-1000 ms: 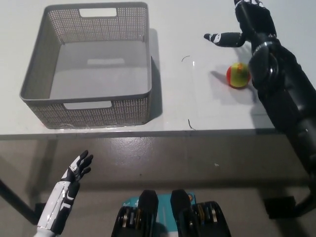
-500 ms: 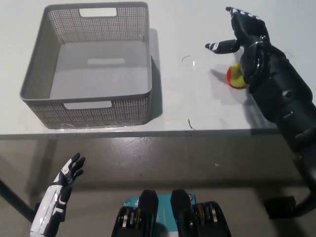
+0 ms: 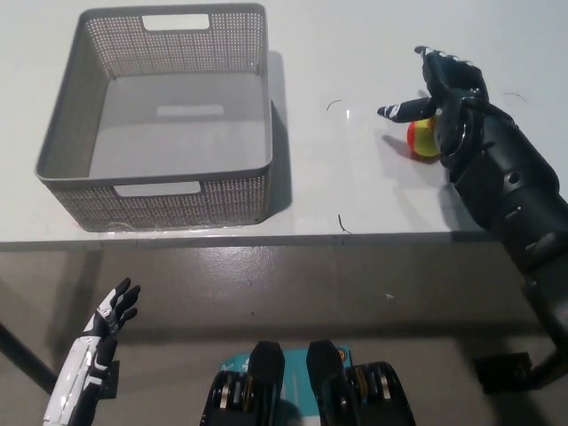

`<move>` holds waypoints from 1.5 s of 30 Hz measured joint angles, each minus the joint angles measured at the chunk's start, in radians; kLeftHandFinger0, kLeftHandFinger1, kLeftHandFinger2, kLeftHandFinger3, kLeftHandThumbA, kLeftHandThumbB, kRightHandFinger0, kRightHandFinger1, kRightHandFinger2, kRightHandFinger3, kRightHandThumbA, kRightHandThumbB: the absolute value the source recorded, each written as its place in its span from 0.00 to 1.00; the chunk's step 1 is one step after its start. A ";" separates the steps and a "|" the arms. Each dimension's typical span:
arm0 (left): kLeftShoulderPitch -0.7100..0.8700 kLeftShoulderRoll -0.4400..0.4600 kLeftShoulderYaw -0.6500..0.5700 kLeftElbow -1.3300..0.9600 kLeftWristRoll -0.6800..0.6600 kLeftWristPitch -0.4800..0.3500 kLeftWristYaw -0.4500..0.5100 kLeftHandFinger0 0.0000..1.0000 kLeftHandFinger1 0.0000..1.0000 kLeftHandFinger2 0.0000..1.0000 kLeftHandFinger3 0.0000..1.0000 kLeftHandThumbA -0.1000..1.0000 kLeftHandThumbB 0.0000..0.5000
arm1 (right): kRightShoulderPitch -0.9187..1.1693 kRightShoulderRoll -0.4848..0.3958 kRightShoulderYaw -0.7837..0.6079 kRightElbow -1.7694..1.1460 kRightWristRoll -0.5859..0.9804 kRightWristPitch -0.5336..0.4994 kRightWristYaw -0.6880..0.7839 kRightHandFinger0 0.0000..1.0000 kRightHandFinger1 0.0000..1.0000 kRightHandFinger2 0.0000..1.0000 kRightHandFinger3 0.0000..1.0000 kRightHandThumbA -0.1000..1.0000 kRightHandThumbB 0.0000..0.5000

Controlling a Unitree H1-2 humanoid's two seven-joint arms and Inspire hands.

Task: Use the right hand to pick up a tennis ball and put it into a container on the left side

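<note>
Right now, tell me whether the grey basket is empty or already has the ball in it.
Empty. The basket shows only its bare grey floor; the ball sits on the table, under the open right hand.

Bare table (image 3: pixel 355 177) between ball (image 3: pixel 421 138) and basket (image 3: pixel 160 200) — only basket's wall blocks

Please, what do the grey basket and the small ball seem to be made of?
The grey basket looks like matte moulded plastic: perforated walls, cut-out handles. The ball, yellow-green and red, has a dull surface, possibly felt or foam; too small to tell.

open right hand (image 3: pixel 444 89) over tennis ball (image 3: pixel 421 139)
</note>
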 measured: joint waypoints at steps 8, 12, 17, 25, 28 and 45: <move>0.012 -0.001 0.007 -0.002 0.000 0.000 0.000 1.00 1.00 1.00 1.00 1.00 0.56 | 0.000 0.002 -0.002 0.032 0.020 0.000 0.000 1.00 1.00 1.00 1.00 0.86 0.96; 0.014 -0.001 0.009 -0.002 0.000 -0.001 0.000 1.00 1.00 1.00 1.00 1.00 0.56 | 0.000 0.003 -0.002 0.042 0.034 0.000 0.000 1.00 1.00 1.00 1.00 0.86 0.96; 0.015 -0.001 0.010 -0.002 0.000 -0.001 0.000 1.00 1.00 1.00 1.00 1.00 0.55 | 0.000 0.010 -0.001 0.059 0.045 -0.001 0.000 1.00 1.00 1.00 1.00 0.88 1.00; 0.016 -0.001 0.014 -0.002 -0.001 -0.002 0.000 1.00 1.00 1.00 1.00 1.00 0.55 | 0.000 0.035 0.001 0.093 0.052 -0.001 0.001 1.00 1.00 1.00 1.00 0.86 0.97; 0.016 -0.001 0.014 -0.002 -0.001 -0.002 0.000 1.00 1.00 1.00 1.00 1.00 0.57 | 0.000 0.037 0.005 0.101 0.057 -0.001 0.001 1.00 1.00 1.00 1.00 0.87 0.99; 0.028 -0.001 0.031 -0.002 -0.009 -0.020 0.001 1.00 1.00 1.00 1.00 1.00 0.56 | 0.001 0.054 0.039 0.129 0.072 -0.001 0.002 1.00 1.00 1.00 1.00 0.82 0.93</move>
